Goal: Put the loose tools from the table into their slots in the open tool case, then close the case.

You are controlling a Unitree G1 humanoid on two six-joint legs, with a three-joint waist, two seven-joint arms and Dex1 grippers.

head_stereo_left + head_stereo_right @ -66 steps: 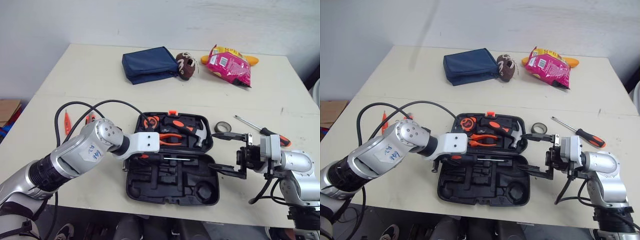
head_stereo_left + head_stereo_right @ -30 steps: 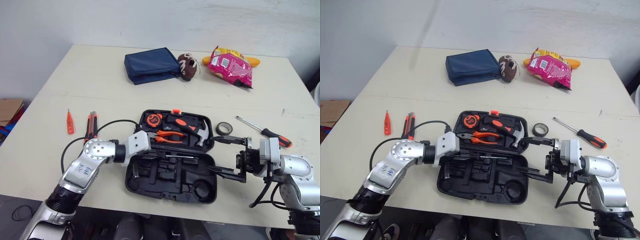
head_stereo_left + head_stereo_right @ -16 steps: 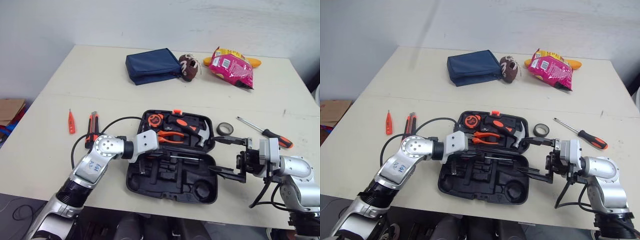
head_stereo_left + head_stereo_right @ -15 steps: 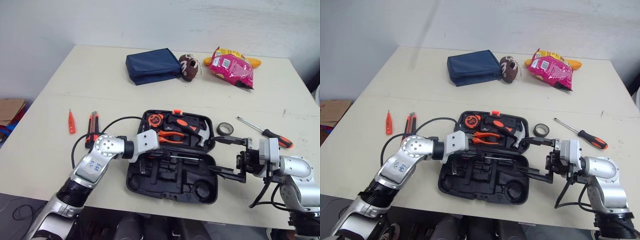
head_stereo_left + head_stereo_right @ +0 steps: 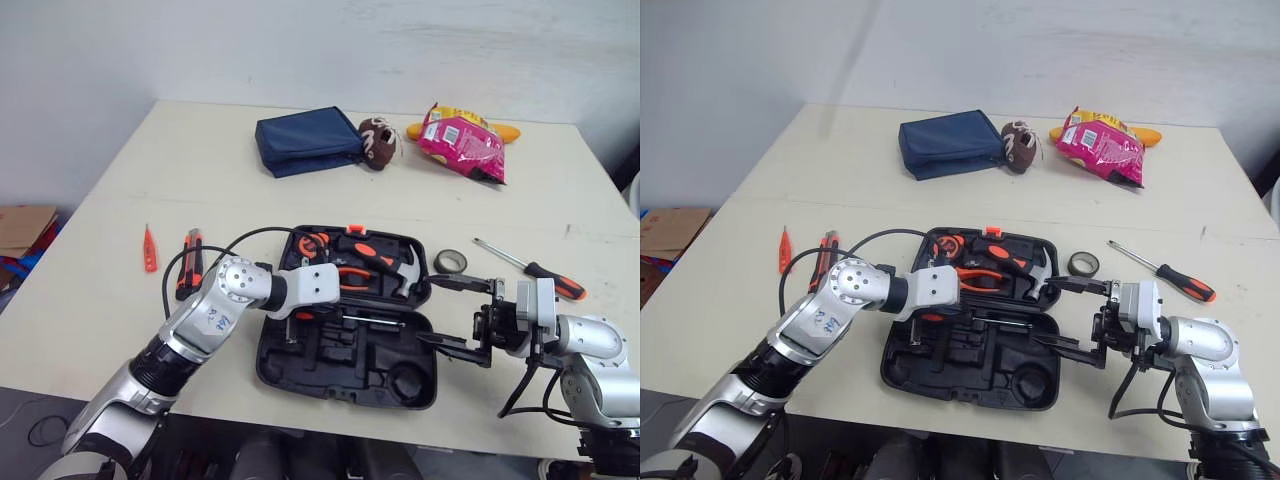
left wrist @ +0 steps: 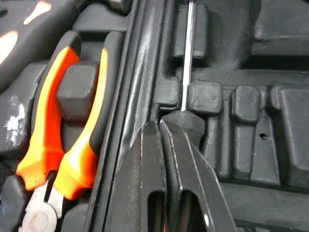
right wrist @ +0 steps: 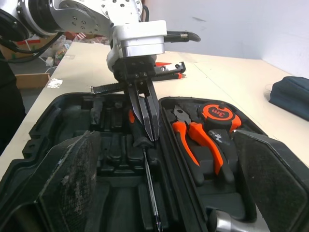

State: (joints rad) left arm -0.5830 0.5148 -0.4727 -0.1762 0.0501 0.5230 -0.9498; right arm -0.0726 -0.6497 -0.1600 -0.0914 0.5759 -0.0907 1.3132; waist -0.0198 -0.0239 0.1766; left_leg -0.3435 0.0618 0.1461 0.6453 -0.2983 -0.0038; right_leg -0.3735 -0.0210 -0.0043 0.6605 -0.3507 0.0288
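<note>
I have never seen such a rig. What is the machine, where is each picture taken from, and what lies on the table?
This is a humanoid robot with two arms, each ending in a two-fingered gripper. Two pictures come from cameras in its head, looking down at the table; the other two come from a camera on each wrist. An open tool case lies before it, holding pliers, a hammer and a tape measure. The left gripper is shut, its tips at the handle of a screwdriver in its slot. The right gripper is open and empty beside the case. Loose on the table: a tape roll, an orange-handled screwdriver, a utility knife and an orange tool. Farther back: a blue pouch, a pink snack bag.
</note>
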